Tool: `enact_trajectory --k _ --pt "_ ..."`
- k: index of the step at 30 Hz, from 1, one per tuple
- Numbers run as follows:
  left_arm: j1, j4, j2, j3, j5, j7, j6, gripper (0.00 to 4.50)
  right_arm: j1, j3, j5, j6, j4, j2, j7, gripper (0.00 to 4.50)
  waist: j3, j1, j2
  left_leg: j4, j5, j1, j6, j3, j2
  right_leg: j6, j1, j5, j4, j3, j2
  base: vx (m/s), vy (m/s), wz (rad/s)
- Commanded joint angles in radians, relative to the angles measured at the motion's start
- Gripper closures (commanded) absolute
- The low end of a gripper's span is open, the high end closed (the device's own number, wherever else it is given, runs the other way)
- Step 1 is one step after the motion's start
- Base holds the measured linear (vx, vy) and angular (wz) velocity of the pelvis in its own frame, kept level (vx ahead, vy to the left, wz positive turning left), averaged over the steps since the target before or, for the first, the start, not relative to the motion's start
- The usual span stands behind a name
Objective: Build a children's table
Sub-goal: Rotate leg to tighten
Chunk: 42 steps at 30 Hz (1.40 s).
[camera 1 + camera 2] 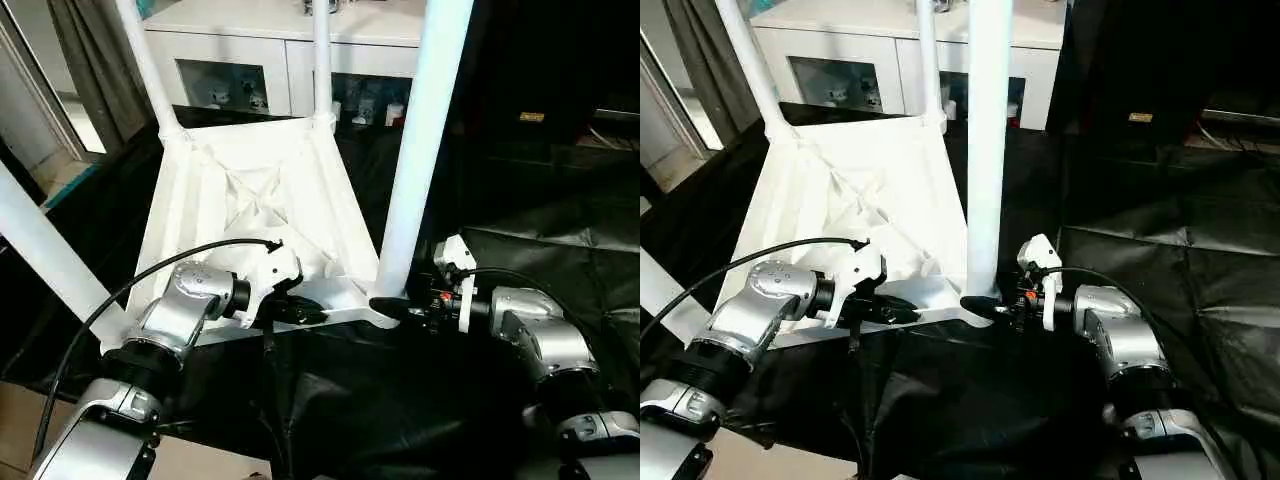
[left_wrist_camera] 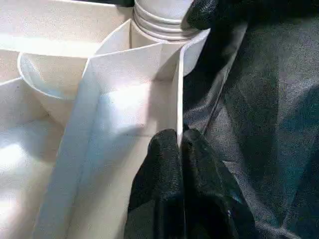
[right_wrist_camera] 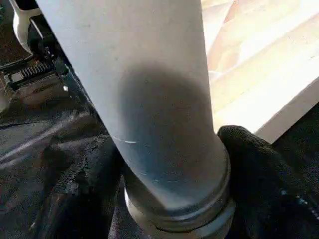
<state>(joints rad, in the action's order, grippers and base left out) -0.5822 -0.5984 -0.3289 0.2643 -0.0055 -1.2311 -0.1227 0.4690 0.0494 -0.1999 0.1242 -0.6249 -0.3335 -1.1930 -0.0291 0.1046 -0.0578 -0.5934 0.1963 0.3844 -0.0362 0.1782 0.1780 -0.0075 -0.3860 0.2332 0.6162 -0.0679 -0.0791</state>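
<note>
left gripper [image 2: 180, 149]: pinched tight on the near rim of the upturned children's table [image 1: 262, 190] | right gripper [image 3: 169, 199]: fingers clasping the near-right leg [image 1: 425, 140] at its socket

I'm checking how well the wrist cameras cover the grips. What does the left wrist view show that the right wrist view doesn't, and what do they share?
Left wrist view: the left gripper, its fingers shut on the thin rim of the upturned table. Right wrist view: the right gripper, its fingers on either side of a leg near its base. Both: the white table on black cloth.
</note>
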Motion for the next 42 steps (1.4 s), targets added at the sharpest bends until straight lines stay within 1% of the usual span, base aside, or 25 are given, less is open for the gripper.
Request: enact_trajectory --k 1,2,3,4,7,8,10,11,12,14,18,20,22,24,25,27,28,29,30,31,32,33,36,37,42 --pt "-0.009 -0.007 0.029 -0.004 0.003 0.07 0.007 4.5 -0.043 0.069 0.018 0.011 0.013 0.061 0.02 1.74 0.058 0.003 -0.008 0.056 0.066 -0.017 0.115 -0.022 0.062 -0.307 0.051 -0.19 -0.044 0.04 -0.078 0.0 0.0 0.0" --pt "-0.017 -0.027 0.056 -0.024 0.009 0.145 0.001 4.5 -0.049 0.052 0.055 -0.016 -0.021 0.102 0.165 1.74 0.055 0.002 -0.012 0.058 0.079 -0.017 0.105 -0.022 0.062 -0.301 0.048 -0.171 -0.048 0.04 -0.078 0.0 0.0 0.0" --pt "-0.017 -0.027 0.056 -0.024 0.009 0.145 0.001 4.5 -0.049 0.052 0.055 -0.016 -0.021 0.102 0.165 1.74 0.049 -0.004 -0.008 0.067 0.128 -0.019 0.082 -0.022 0.063 -0.297 0.046 -0.11 -0.057 0.041 -0.08 0.0 0.0 0.0" --pt "-0.02 -0.037 0.073 -0.035 0.013 0.19 -0.001 4.5 -0.047 0.041 0.083 -0.036 -0.052 0.129 0.267 1.74 0.048 -0.006 -0.011 0.07 0.159 -0.021 0.065 -0.024 0.061 -0.294 0.049 -0.063 -0.06 0.04 -0.081 0.0 0.0 0.0" --pt "-0.024 -0.054 0.099 -0.038 0.031 0.262 -0.004 4.5 -0.039 0.024 0.105 -0.037 -0.089 0.171 0.395 1.75 0.023 -0.029 -0.016 0.094 0.372 -0.035 -0.02 -0.029 0.057 -0.218 0.046 0.338 -0.098 0.045 -0.084 0.0 0.0 0.0" --pt "-0.027 -0.063 0.119 -0.039 0.04 0.306 -0.011 4.5 -0.032 0.009 0.104 -0.035 -0.105 0.203 0.461 1.76 0.021 -0.032 -0.026 0.094 0.389 -0.041 -0.031 -0.032 0.057 -0.206 0.041 0.383 -0.103 0.049 -0.089 0.0 0.0 0.0" --pt "-0.032 -0.078 0.16 -0.043 0.051 0.382 -0.024 4.5 -0.019 -0.014 0.098 -0.027 -0.123 0.262 0.56 1.76 0.015 -0.046 -0.025 0.101 0.436 -0.046 -0.052 -0.037 0.054 -0.173 0.037 0.474 -0.114 0.05 -0.087 0.0 0.0 0.0" --pt "-0.035 -0.085 0.192 -0.045 0.053 0.427 -0.03 4.5 -0.011 -0.021 0.097 -0.026 -0.125 0.299 0.617 1.76 0.02 -0.05 -0.021 0.103 0.424 -0.043 -0.05 -0.042 0.053 -0.157 0.043 0.475 -0.115 0.05 -0.088 0.0 0.0 0.0" --pt "-0.037 -0.087 0.203 -0.045 0.054 0.442 -0.032 4.5 -0.008 -0.022 0.098 -0.026 -0.125 0.312 0.638 1.76 0.022 -0.052 -0.022 0.103 0.402 -0.042 -0.041 -0.04 0.052 -0.157 0.039 0.444 -0.115 0.052 -0.086 0.0 0.0 0.0" --pt "-0.04 -0.087 0.244 -0.046 0.053 0.484 -0.034 4.5 0.005 -0.013 0.114 -0.041 -0.135 0.348 0.697 1.76 0.021 -0.052 -0.021 0.102 0.392 -0.042 -0.029 -0.036 0.053 -0.166 0.034 0.422 -0.117 0.055 -0.086 0.0 0.0 0.0" --pt "-0.035 -0.067 0.281 -0.032 0.046 0.477 -0.023 4.5 0.018 0.025 0.139 -0.076 -0.139 0.369 0.686 1.76 0.026 -0.049 -0.019 0.101 0.346 -0.034 -0.005 -0.034 0.053 -0.177 0.039 0.348 -0.11 0.054 -0.086 0.0 0.0 0.0" --pt "-0.028 -0.055 0.275 -0.026 0.045 0.448 -0.009 4.5 0.025 0.002 0.12 -0.088 -0.144 0.36 0.671 1.06 0.028 -0.047 -0.012 0.099 0.308 -0.029 0.012 -0.031 0.052 -0.186 0.042 0.3 -0.106 0.055 -0.086 0.0 0.0 0.0" --pt "-0.017 -0.038 0.257 -0.022 0.042 0.414 0.001 4.5 0.027 -0.006 0.113 -0.091 -0.139 0.337 0.63 1.06 0.03 -0.045 -0.01 0.097 0.285 -0.027 0.023 -0.03 0.053 -0.191 0.044 0.28 -0.104 0.055 -0.088 0.0 0.0 0.0" --pt "-0.004 -0.015 0.231 -0.023 0.027 0.365 0.002 4.5 0.024 0.006 0.114 -0.085 -0.118 0.298 0.564 0.86 0.036 -0.043 -0.009 0.091 0.221 -0.022 0.051 -0.027 0.055 -0.212 0.048 0.177 -0.094 0.052 -0.085 0.0 0.0 0.0" --pt "0.004 -0.002 0.216 -0.022 0.017 0.33 0.004 4.5 0.02 0.018 0.112 -0.072 -0.104 0.275 0.52 0.62 0.036 -0.043 -0.015 0.089 0.21 -0.022 0.057 -0.026 0.054 -0.218 0.048 0.153 -0.092 0.052 -0.085 0.0 0.0 0.0" --pt "0.023 0.024 0.177 -0.018 0.001 0.252 -0.002 4.5 0.008 0.051 0.117 -0.073 -0.069 0.212 0.416 0.62 0.041 -0.043 -0.016 0.081 0.156 -0.018 0.086 -0.024 0.053 -0.24 0.054 0.045 -0.081 0.047 -0.081 0.0 0.0 0.0" --pt "0.028 0.031 0.165 -0.015 -0.004 0.226 -0.002 4.5 0.004 0.054 0.114 -0.073 -0.057 0.194 0.39 0.62 0.046 -0.041 -0.011 0.074 0.115 -0.012 0.106 -0.022 0.05 -0.244 0.06 0.0 -0.074 0.043 -0.08 0.0 0.0 0.0" --pt "0.033 0.038 0.152 -0.011 -0.009 0.199 -0.002 4.5 0.0 0.055 0.106 -0.07 -0.042 0.175 0.36 0.62 0.048 -0.04 -0.012 0.071 0.093 -0.011 0.117 -0.021 0.05 -0.249 0.06 -0.031 -0.071 0.043 -0.08 0.0 0.0 0.0" --pt "0.036 0.044 0.14 -0.007 -0.012 0.175 -0.003 4.5 -0.003 0.052 0.096 -0.063 -0.028 0.158 0.332 0.62 0.052 -0.04 -0.004 0.062 0.049 -0.011 0.142 -0.018 0.049 -0.26 0.058 -0.108 -0.064 0.044 -0.078 0.0 0.0 0.0" --pt "0.038 0.048 0.131 -0.004 -0.014 0.157 -0.005 4.5 -0.005 0.05 0.089 -0.058 -0.019 0.147 0.314 0.62 0.056 -0.037 -0.007 0.058 0.023 -0.01 0.154 -0.019 0.048 -0.267 0.059 -0.152 -0.055 0.043 -0.079 0.0 0.0 0.0" --pt "0.04 0.051 0.123 -0.001 -0.016 0.141 -0.006 4.5 -0.007 0.049 0.083 -0.053 -0.011 0.137 0.297 0.62 0.055 -0.037 0.0 0.056 0.008 -0.008 0.169 -0.018 0.048 -0.27 0.057 -0.178 -0.054 0.042 -0.077 0.0 0.0 0.0" --pt "0.045 0.055 0.087 0.007 -0.015 0.078 -0.012 4.5 -0.01 0.04 0.055 -0.042 0.019 0.101 0.215 0.62 0.055 -0.032 0.0 0.053 0.004 -0.006 0.193 -0.017 0.048 -0.278 0.054 -0.183 -0.052 0.037 -0.078 0.0 0.0 0.0" --pt "0.047 0.05 0.045 0.016 -0.011 0.019 -0.017 4.5 -0.008 0.041 0.033 -0.022 0.034 0.056 0.099 0.62 0.056 -0.024 -0.003 0.049 -0.005 -0.007 0.208 -0.019 0.057 -0.286 0.045 -0.152 -0.048 0.035 -0.075 0.0 0.0 0.0" --pt "0.047 0.052 0.038 0.017 -0.012 0.009 -0.023 4.5 -0.007 0.043 0.033 -0.02 0.033 0.048 0.083 0.62 0.054 -0.023 0.005 0.05 0.001 -0.008 0.207 -0.018 0.059 -0.287 0.043 -0.139 -0.049 0.035 -0.074 0.0 0.0 0.0" --pt "0.048 0.058 0.015 0.017 -0.018 -0.018 -0.034 4.5 0.006 0.048 0.013 0.002 0.029 0.022 0.026 0.99 0.047 -0.006 0.004 0.061 0.086 -0.018 0.145 -0.016 0.065 -0.289 0.038 -0.008 -0.058 0.041 -0.079 0.0 0.0 0.0"
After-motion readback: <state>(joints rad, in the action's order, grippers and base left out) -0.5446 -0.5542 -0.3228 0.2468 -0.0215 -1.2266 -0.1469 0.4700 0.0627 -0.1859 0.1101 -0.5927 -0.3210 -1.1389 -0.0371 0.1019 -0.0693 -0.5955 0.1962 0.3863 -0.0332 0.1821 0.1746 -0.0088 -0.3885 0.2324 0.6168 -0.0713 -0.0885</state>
